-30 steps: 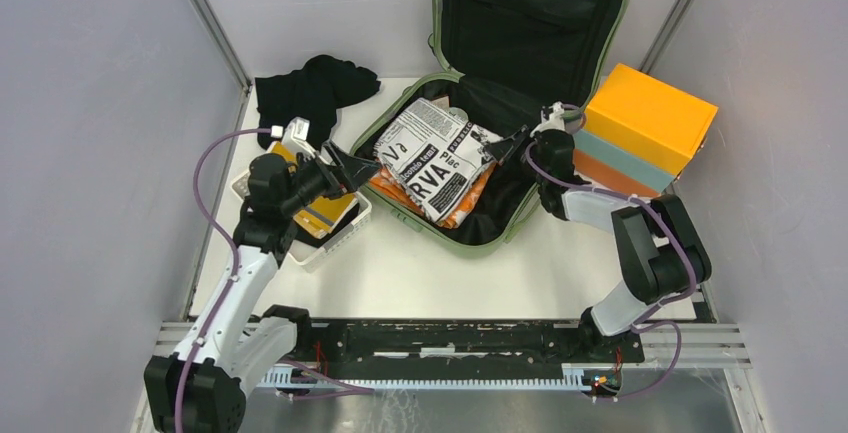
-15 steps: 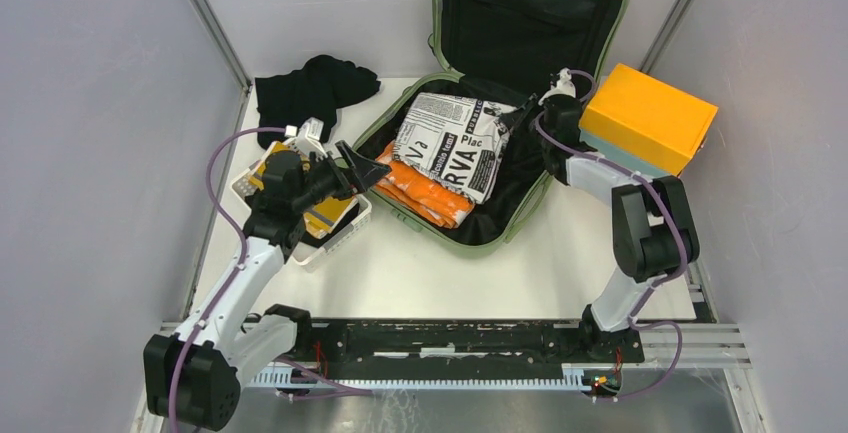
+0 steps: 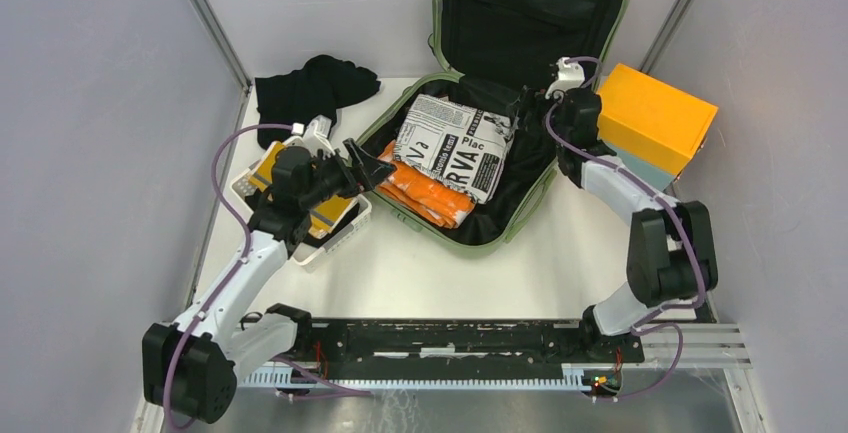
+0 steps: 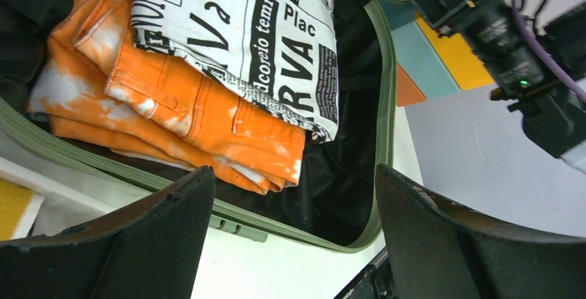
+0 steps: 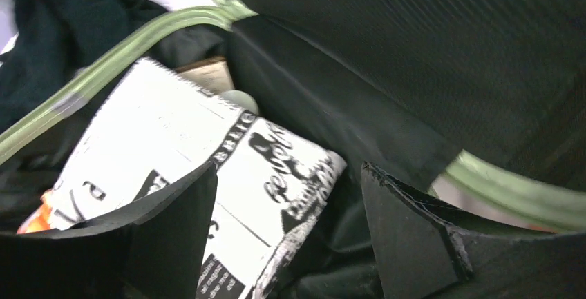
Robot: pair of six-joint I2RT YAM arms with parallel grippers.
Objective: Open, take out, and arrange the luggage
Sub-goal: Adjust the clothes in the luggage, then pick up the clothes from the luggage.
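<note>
The luggage (image 3: 470, 244) is a sage-green suitcase lying open, its black-lined lid (image 3: 530, 13) standing up at the back. In its lower half a white newspaper-print cloth (image 3: 455, 143) lies partly over a folded orange garment (image 3: 425, 193). My left gripper (image 3: 365, 165) hangs open by the suitcase's left rim, nothing between its fingers; its wrist view shows the orange garment (image 4: 200, 112) and the rim (image 4: 383, 105) beyond the gripper (image 4: 294, 175). My right gripper (image 3: 528, 105) stands open over the back right of the case, above the print cloth's corner (image 5: 276, 175), empty.
An orange and light-blue box (image 3: 655, 113) sits right of the suitcase, close to the right arm. A white perforated basket (image 3: 335, 243) holding a yellow item (image 3: 325, 213) lies under the left arm. A black cloth (image 3: 310, 88) lies at the back left. Grey walls close in both sides.
The right gripper drew the print cloth toward the back of the case, then opened and let it go. The left gripper edged right toward the suitcase rim.
</note>
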